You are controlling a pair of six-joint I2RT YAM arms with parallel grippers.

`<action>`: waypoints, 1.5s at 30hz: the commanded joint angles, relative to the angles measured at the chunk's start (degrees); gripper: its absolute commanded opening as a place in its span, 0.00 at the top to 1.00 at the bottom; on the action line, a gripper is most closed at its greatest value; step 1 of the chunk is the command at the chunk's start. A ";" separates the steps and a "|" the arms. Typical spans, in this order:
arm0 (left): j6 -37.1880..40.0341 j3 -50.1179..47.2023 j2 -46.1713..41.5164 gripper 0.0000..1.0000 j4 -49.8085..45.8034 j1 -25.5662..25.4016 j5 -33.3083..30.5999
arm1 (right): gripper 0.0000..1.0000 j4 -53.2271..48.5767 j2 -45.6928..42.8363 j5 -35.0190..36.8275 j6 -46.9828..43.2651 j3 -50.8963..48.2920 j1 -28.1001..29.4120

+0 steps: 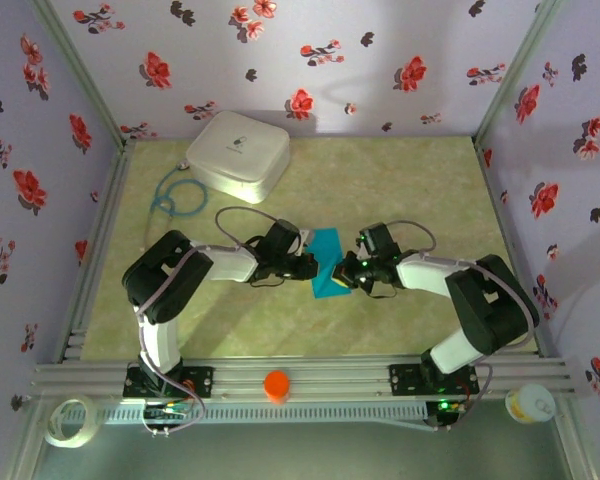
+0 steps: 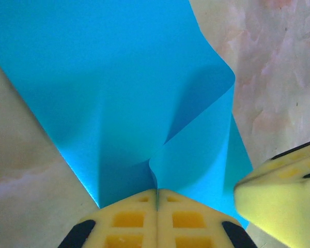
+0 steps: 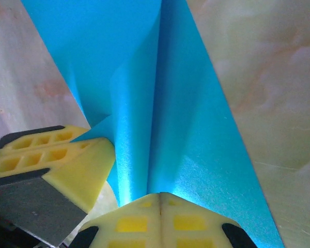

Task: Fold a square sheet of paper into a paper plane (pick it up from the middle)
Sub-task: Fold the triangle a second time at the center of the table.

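The left end effector and right end effector each clamp the square sheet of paper between them at frame centre, its long axis running top-to-bottom, neither arm nearer.

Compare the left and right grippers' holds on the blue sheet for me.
The left gripper reaches the square sheet of paper from its left side, the right gripper from its right. At the left gripper the paper buckles into a curled flap; at the right gripper a straight ridge runs from the fingertips. Both are shut on the sheet.
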 commanded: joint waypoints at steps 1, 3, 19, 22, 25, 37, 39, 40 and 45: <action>1.28 -1.05 -1.10 1.00 -4.00 -0.28 -1.72 | 1.00 -1.72 1.90 1.88 -0.45 0.87 0.43; 2.73 -0.45 -1.70 1.00 -4.20 -0.27 -2.01 | 1.00 -2.14 2.81 2.63 -0.69 0.05 0.43; 9.54 2.64 -0.58 1.00 -6.37 -0.32 -2.19 | 1.00 -4.05 3.18 3.51 -3.24 -0.47 0.43; 10.15 2.79 -0.73 1.00 -5.65 -0.29 -1.59 | 1.00 -4.24 3.17 3.52 -3.40 -0.46 0.43; 10.50 3.12 -0.59 1.00 -5.04 -0.27 -1.03 | 1.00 -4.19 3.25 3.36 -3.42 -0.45 0.43; 11.13 3.09 -0.58 1.00 -2.84 -0.22 -0.70 | 1.00 -4.30 2.81 3.34 -3.53 -0.82 0.25; 11.22 3.57 -0.19 1.00 -3.67 -0.20 -0.92 | 1.00 -4.30 2.64 3.21 -3.59 -0.87 0.16; 11.30 3.81 0.06 1.00 -4.29 -0.23 -1.19 | 1.00 -4.30 2.63 3.21 -3.59 -0.82 0.12; 11.66 3.95 0.81 1.00 -5.19 -0.21 -1.63 | 1.00 -4.24 2.60 2.92 -3.68 -0.90 -0.01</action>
